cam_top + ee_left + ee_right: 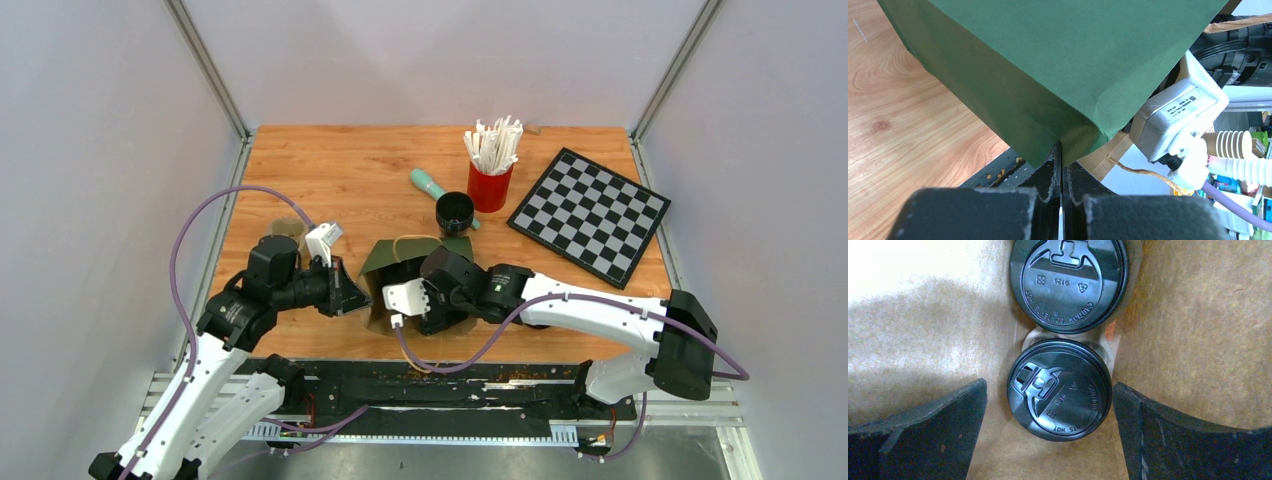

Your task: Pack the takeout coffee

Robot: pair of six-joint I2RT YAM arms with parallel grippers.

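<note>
Your right gripper (1049, 386) hangs spread inside the bag (1048, 60), near lid (1059, 390) centred below it, second lid (1068, 282) at 12 o'clock; left gripper (1062, 160) pinches the bag rim

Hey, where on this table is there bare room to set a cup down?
Far left: bare table from its left edge to the teal tool. A smaller patch lies between the green bag and the checkerboard. It is crowded around the bag and near the red cup.

green bag (1048, 60) — black lids (1059, 390) — red cup (489, 187), checkered board (590, 215)
</note>
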